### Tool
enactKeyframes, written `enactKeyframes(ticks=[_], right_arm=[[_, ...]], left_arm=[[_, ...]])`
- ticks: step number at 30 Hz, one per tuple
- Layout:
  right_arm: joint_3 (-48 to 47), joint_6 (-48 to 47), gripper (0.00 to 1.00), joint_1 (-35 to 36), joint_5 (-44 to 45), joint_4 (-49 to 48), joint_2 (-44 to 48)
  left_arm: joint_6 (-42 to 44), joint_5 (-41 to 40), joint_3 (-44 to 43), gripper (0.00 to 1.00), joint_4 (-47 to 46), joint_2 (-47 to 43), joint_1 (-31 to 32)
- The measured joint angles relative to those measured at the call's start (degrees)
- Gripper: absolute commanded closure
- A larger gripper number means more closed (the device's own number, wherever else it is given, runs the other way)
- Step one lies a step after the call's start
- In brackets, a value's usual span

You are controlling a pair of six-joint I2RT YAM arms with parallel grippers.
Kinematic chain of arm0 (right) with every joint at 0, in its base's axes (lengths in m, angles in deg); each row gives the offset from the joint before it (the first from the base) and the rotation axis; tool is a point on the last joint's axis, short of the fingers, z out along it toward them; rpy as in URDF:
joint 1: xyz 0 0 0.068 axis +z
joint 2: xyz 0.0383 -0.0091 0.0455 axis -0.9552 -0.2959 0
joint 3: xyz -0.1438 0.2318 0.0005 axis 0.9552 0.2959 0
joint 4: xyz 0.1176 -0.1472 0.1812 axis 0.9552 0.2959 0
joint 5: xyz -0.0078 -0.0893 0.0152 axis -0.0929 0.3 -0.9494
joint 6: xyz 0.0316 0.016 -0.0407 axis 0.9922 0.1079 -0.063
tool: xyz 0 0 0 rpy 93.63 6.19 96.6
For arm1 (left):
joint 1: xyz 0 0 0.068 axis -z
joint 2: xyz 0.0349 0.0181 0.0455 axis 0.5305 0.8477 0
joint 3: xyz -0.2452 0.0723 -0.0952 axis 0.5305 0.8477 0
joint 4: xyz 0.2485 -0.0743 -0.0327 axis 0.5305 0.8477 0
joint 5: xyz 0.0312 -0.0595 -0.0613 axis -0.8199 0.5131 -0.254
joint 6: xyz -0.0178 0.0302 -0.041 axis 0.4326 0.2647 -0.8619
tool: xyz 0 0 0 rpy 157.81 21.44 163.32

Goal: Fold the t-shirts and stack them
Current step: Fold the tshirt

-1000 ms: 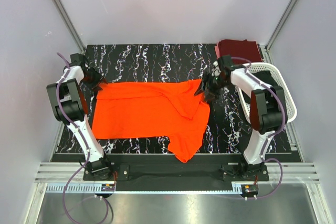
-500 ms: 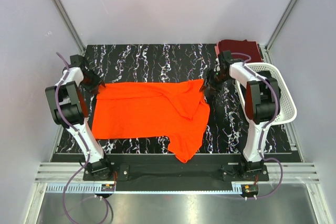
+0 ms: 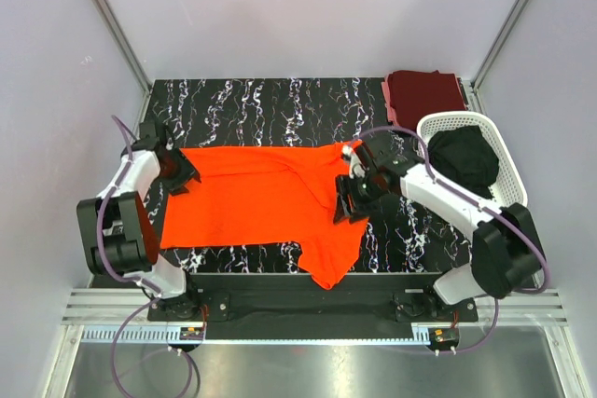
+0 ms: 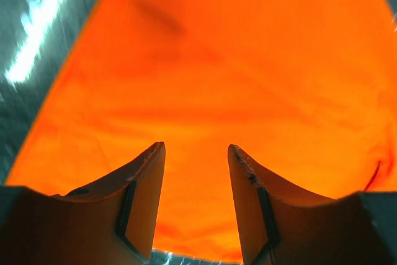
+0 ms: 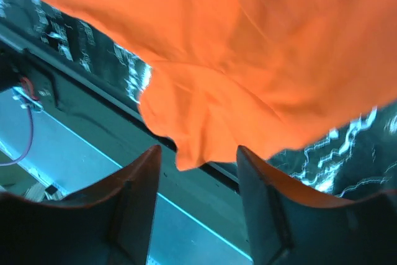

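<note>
On the marbled table [image 3: 280, 109], orange t-shirt [image 3: 252, 198] is lying partly folded, left gripper [image 4: 195, 148] and right gripper [image 5: 197, 150] both hovering unclenched at its ends.

Lab cell — white walls [image 3: 280, 16], aluminium rails [image 3: 308, 305]

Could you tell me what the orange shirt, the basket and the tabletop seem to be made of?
The orange shirt looks like soft matte cloth, likely cotton: it creases and folds. The basket is probably white plastic: a stiff wall of gridded holes. The tabletop is black with white veins and glare: a marble look, possibly printed laminate.
</note>
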Motion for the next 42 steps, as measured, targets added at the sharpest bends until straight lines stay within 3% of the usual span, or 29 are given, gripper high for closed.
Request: enactKeyframes(ticks=[6, 11, 14, 21, 27, 30, 34, 42], right_arm=[[13.42, 5.03, 0.47, -0.15, 1.77, -2.01, 2.99], [14.05, 7.93, 0.47, -0.28, 6.38, -4.31, 0.59], [12.24, 8.39, 0.46, -1.53, 8.02, -5.62, -3.08], [-1.09, 7.63, 0.45, -8.98, 6.93, -4.87, -18.27], [-23.56, 1.64, 0.39, -13.25, 10.32, -0.85, -32.13], [-31.19, -0.92, 0.36, -13.46, 11.65, 0.52, -35.06], [-28.52, -2.21, 0.32, -13.44, 11.65, 0.92, -31.08], [-2.23, -0.37, 0.33, -12.31, 4.07, 0.15, -8.31]], left_arm=[[-1.88, 0.33, 6.05, 0.51, 1.29, -3.15, 2.14], [-5.07, -0.35, 6.8, 0.5, 3.41, -1.36, 3.87], [-6.73, -0.79, 3.93, 0.5, 5.7, 4.81, 4.33], [-8.11, -1.55, -12.04, 0.5, 12.81, 19.39, 4.39], [-7.82, -2.21, -33.09, 0.48, 17.92, 32.7, 4.55], [-7.3, -2.93, -38.56, 0.44, 16.9, 35.32, 4.55], [-6.27, -1.9, -32.11, 0.39, 12.59, 30.56, 4.55], [-5.6, -0.96, -8.44, 0.36, 9.11, 8.72, 4.5]])
